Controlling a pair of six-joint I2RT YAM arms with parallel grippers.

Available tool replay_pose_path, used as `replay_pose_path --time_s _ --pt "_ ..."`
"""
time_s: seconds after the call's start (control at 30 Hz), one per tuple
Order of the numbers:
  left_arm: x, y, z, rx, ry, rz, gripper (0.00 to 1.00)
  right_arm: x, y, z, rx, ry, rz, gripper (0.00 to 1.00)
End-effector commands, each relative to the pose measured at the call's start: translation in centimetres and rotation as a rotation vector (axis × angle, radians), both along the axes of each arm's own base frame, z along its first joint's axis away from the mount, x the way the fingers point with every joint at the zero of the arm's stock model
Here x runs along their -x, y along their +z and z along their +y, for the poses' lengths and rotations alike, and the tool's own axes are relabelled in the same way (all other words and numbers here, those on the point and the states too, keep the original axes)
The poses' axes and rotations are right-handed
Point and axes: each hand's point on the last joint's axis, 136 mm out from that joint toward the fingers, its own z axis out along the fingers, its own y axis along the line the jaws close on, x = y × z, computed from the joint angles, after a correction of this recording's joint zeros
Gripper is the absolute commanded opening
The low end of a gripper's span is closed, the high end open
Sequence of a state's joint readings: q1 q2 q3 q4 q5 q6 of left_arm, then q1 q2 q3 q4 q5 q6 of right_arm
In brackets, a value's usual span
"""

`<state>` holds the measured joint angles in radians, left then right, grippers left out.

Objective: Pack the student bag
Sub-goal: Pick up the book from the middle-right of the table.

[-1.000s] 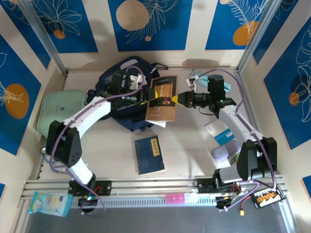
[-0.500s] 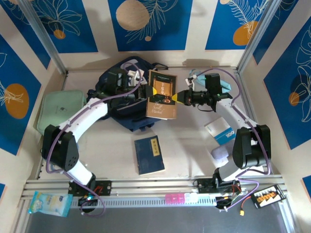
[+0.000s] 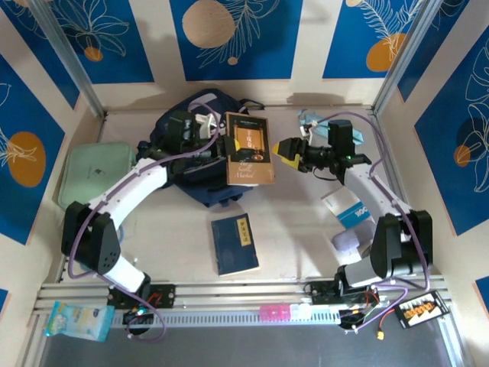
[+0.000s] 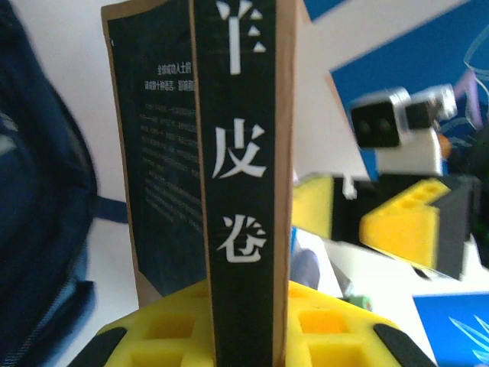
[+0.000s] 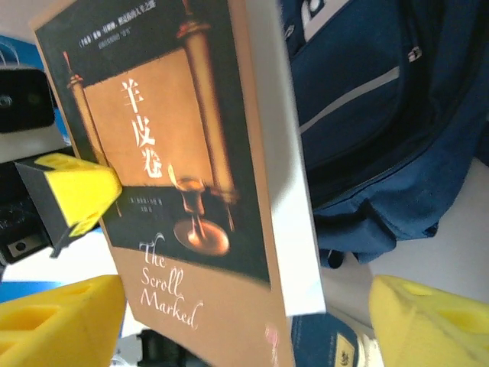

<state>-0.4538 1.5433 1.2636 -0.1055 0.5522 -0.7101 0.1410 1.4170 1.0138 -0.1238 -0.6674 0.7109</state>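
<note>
Clamping brown book (image 3: 249,147) w/ L gripper (image 3: 224,141), 3 o'clock of student bag (image 3: 205,189), not in yet; R gripper (image 3: 290,150) agape; blue book (image 3: 234,243) to go.

Cream walls (image 3: 157,46) carry blue panels (image 3: 267,61) (orange discs, white leaves) around a pale table (image 3: 298,222)
</note>
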Motion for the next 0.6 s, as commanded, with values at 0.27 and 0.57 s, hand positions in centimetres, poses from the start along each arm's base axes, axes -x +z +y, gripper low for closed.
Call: replay_pose_path --time_s 0.27,0.57 --pt "-3.3 8.9 6.5 0.217 0.484 -0.231 0.0 0.4 2.2 4.5 -0.313 -0.191 0.116 0.93" --pt "-3.4 11.1 7.0 0.387 0.541 -0.21 0.0 -0.2 5.9 9.4 -0.515 -0.164 0.072 0.97"
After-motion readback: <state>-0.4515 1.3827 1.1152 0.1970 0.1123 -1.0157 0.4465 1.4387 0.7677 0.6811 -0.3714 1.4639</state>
